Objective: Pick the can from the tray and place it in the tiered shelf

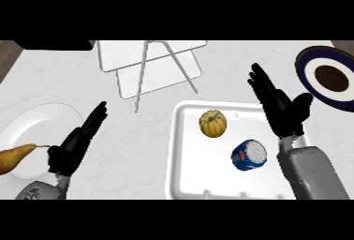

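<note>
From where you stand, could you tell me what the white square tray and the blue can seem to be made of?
The white square tray looks like glossy plastic or enamel, given its smooth raised rim. The blue can is probably metal: its pale lid has a sheen.

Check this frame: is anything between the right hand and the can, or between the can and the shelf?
Nothing visible blocks the right hand from the can. The yellow gourd lies in the tray roughly between can and tiered shelf.
</note>
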